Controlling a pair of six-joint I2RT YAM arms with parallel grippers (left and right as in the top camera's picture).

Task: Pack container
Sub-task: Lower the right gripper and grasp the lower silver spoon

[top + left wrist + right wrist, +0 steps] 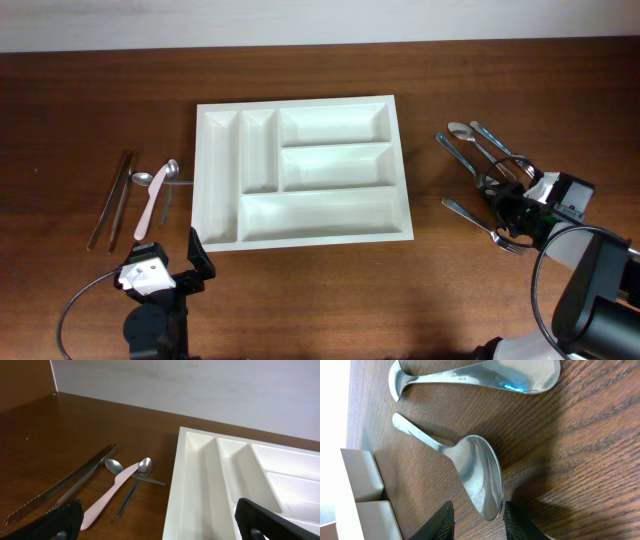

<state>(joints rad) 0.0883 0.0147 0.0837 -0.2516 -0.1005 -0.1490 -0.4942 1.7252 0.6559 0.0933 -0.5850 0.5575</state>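
Note:
The container (300, 170) is a large white tray with five bare compartments, lying mid-table. My right gripper (477, 522) is low over the wood to its right. Its fingers (442, 525) stand either side of the bowl tip of a steel spoon (475, 472), one pad at the bowl's edge and a gap at the other. In the overhead view that right gripper (500, 205) sits among the loose cutlery (470, 150). My left gripper (167, 527) is wide open and holds nothing, above the container's near left rim (172, 485).
Left of the tray lie metal tongs (70, 482), a pink plastic knife (112, 492) and two small steel spoons (144, 465). A second steel utensil (485, 375) lies just beyond the straddled spoon. A white tray corner (362, 485) shows at the left of the right wrist view.

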